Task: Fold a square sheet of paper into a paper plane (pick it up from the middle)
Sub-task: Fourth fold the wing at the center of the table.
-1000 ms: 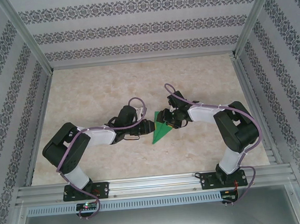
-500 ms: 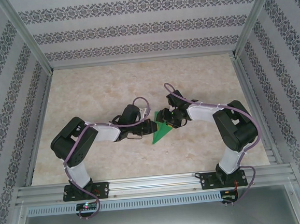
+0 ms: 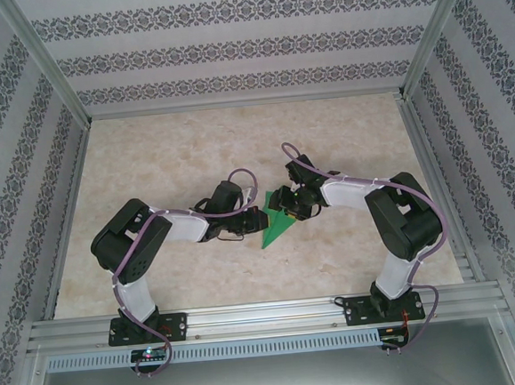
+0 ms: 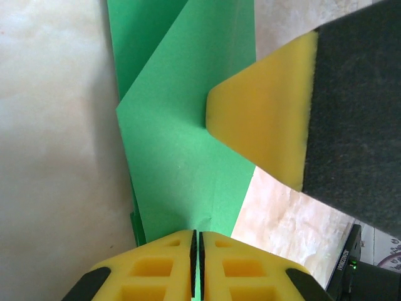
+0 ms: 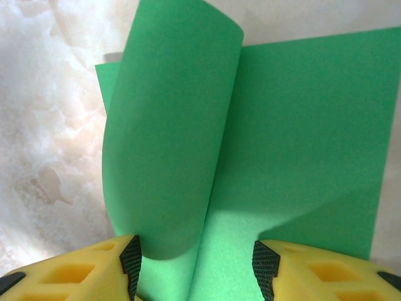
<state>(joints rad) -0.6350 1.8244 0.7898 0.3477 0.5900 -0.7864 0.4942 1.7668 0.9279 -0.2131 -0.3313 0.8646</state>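
The square sheet of paper [image 3: 275,228] is bright green and folded into a narrow triangle, lying mid-table between both arms. My left gripper [image 3: 261,217] meets its left edge. In the left wrist view the paper [image 4: 182,157] runs into my left gripper [image 4: 195,241], whose fingers are shut with the green paper under their tips. My right gripper [image 3: 287,210] stands open over the paper's upper end. In the right wrist view a flap [image 5: 166,138] curls up beside the left finger of my right gripper [image 5: 197,263]. One right fingertip [image 4: 263,125] rests on the sheet.
The marble-patterned tabletop [image 3: 174,154] stretches free to the back and left. Patterned walls [image 3: 228,48] and aluminium rails [image 3: 250,318] enclose the work area. Both arms' elbows sit close to the near rail.
My left arm has swung its elbow rightward and lowered the gripper at the paper's edge, where its fingers came together. The right gripper has barely moved.
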